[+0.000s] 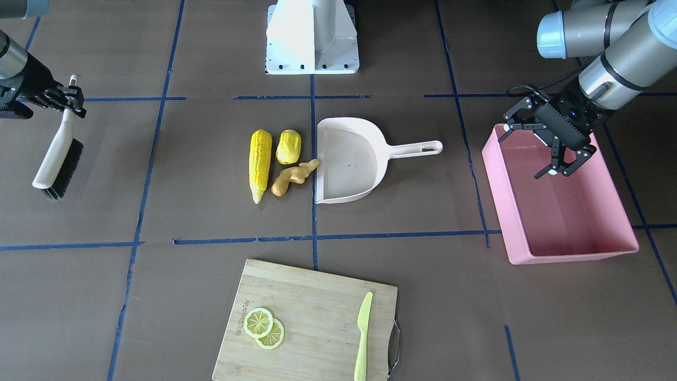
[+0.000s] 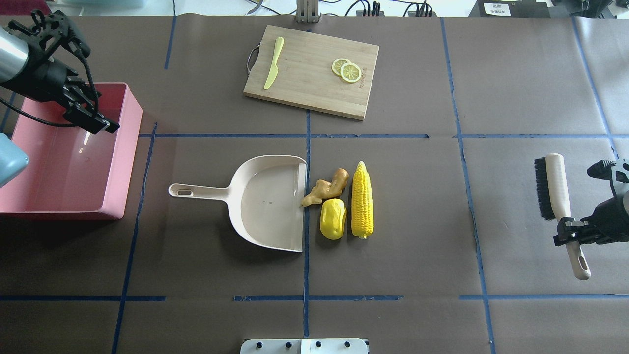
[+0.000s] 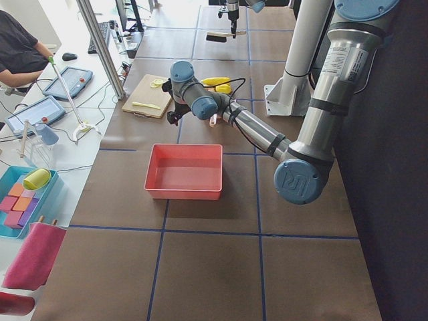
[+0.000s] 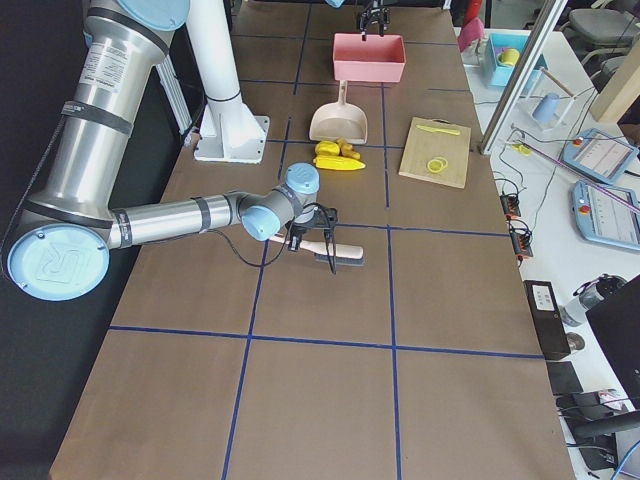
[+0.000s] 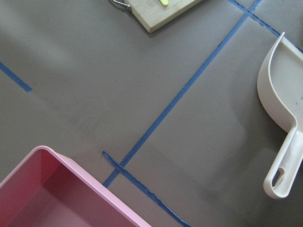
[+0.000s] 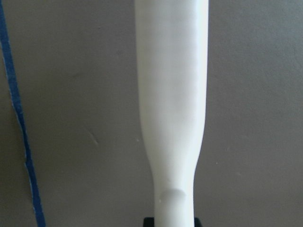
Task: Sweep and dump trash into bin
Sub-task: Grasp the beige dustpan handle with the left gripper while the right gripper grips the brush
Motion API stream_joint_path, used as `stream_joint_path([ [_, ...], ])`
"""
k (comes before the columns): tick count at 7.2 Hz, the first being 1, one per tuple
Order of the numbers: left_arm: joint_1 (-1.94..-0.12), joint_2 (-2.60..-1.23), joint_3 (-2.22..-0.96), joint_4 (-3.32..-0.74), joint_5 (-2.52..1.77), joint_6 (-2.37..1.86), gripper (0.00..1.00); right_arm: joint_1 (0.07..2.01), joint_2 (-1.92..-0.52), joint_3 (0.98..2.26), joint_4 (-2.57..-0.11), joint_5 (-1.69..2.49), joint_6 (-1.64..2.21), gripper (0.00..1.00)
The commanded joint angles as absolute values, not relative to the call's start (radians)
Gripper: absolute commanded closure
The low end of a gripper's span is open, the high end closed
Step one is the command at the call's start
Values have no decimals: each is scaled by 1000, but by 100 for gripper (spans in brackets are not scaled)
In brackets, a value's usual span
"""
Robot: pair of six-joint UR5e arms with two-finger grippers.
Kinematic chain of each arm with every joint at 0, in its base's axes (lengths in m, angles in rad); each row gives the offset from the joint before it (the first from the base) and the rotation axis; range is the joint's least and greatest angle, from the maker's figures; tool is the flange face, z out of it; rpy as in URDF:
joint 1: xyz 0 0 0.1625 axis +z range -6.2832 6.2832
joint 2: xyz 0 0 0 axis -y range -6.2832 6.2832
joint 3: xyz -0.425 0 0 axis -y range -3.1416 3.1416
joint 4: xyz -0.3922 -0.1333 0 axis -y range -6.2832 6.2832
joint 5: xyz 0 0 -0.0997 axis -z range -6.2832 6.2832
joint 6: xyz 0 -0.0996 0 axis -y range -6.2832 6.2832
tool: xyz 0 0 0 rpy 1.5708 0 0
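Left gripper (image 1: 529,150), front view: jaws spread wide, holding nothing, hanging above the pink bin (image 1: 498,197) on its dustpan side. Right gripper (image 1: 72,100) is clamped on the white handle of the brush (image 1: 57,159); can't tell if the brush rests on the table or sits just off it. Trash is mid-table, well apart from both grippers: corn cob (image 1: 260,165), lumpy yellow vegetable (image 1: 288,147) and ginger root (image 1: 292,179), clustered at the open mouth of the cream dustpan (image 1: 346,159). The ginger tip is at the lip.

Overhead: dustpan lies between bin and trash, handle pointing toward the bin. Brush and right gripper are out past the corn, on the opposite side.

Left side view: left arm reaches over the bin.

Right side view: right gripper is low at the table, trash beyond it.

Left wrist cam: bin corner bottom left, dustpan handle at right.

Right wrist cam: brush handle runs down the centre.
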State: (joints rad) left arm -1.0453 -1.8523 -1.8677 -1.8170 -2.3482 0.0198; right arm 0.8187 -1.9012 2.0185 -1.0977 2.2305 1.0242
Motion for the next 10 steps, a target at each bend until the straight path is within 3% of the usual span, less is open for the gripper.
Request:
stream_joint_path([
  [1,-968,-1887,-1890,-1819,-2349,105,0,789,-1891,2046,-1098,2232,1023,100],
  [4,-800,-1894,-1869,-1819,-2342,258,0,793,-1775,2129,-1329,2243,1025,100],
  [6,-726,-1963,-1783,-1810,-2245,366,0,793,-1674,2137,-1464,2243,1025,100],
  [10,-721,-2000,-1761,-1815,-2217,368,0,796,-1658,2135,-1474,2244,1025,100],
])
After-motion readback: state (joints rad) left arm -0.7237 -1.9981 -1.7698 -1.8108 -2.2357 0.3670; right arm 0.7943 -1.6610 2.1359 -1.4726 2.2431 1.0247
